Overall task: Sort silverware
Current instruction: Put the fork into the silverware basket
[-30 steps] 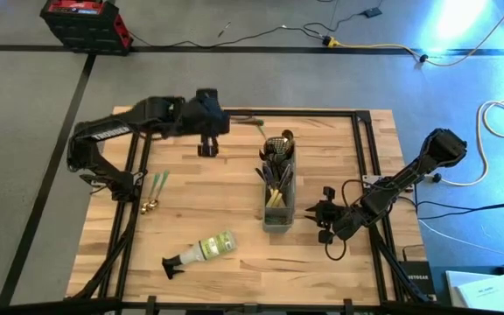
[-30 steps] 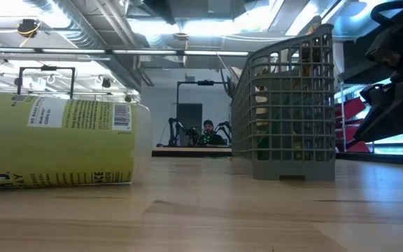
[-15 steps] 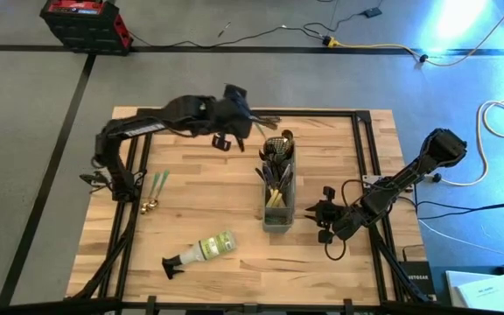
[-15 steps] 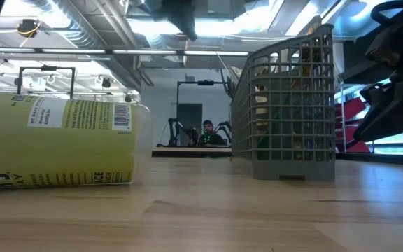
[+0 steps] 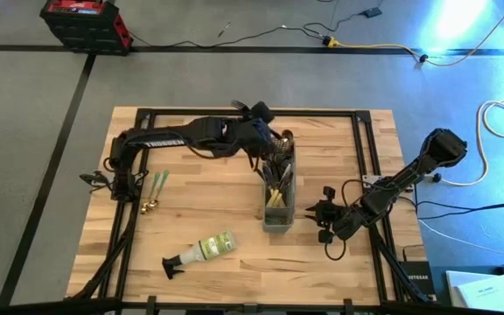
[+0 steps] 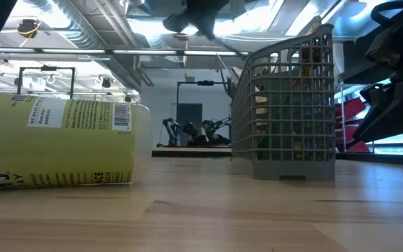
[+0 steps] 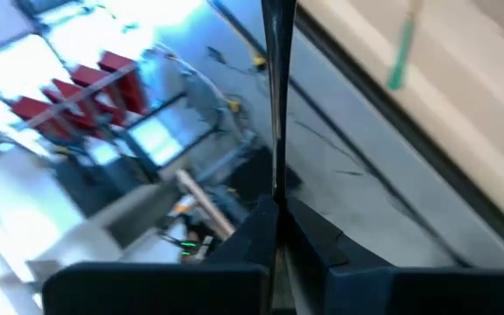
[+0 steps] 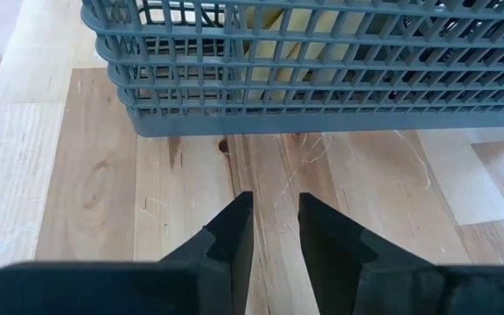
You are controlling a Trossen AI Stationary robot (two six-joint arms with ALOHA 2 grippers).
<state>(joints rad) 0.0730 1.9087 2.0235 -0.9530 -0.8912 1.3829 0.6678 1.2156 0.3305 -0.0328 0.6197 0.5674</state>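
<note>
Grey mesh caddy [image 5: 278,197], yellow-green labelled bottle [image 5: 201,251], pale striped wooden table [image 5: 208,201].

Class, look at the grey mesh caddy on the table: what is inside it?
The caddy holds crowded upright silverware: dark and gold pieces, some with cream or green handles. The mesh walls and the overlapping pieces hide their lower ends, so they cannot be counted.

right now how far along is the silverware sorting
Well along. Left: only a few green-handled pieces lie unsorted on the table's left side. In hand: the left gripper is shut on a slim dark utensil, raised over the far end of the grey mesh caddy. Done: the caddy already holds most of the silverware. The right gripper waits beside it, empty, slightly parted.
</note>
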